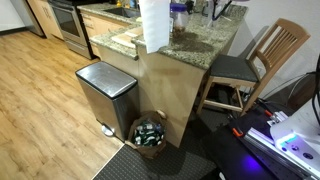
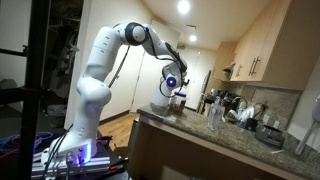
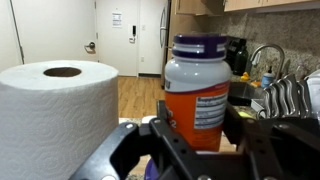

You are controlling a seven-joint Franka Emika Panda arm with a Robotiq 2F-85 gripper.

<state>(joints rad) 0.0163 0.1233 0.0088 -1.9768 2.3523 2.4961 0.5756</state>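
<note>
A jar (image 3: 198, 90) with an orange label, a white body and a dark blue lid is held above the granite counter (image 1: 205, 45). My gripper (image 3: 198, 121) is shut on the jar, one dark finger on each side of its lower half. A white paper towel roll (image 3: 55, 120) stands upright just beside it. In an exterior view the roll (image 1: 153, 25) and a clear tub with a purple lid sit at the counter's near end. In an exterior view the white arm reaches over the counter (image 2: 200, 135), with the gripper (image 2: 172, 86) low above it.
A faucet (image 3: 262, 55) and a dish rack (image 3: 290, 95) lie behind the jar. Below the counter stand a steel trash can (image 1: 105, 95) and a basket of bottles (image 1: 149, 132). A wooden chair (image 1: 265, 60) stands at the counter's side.
</note>
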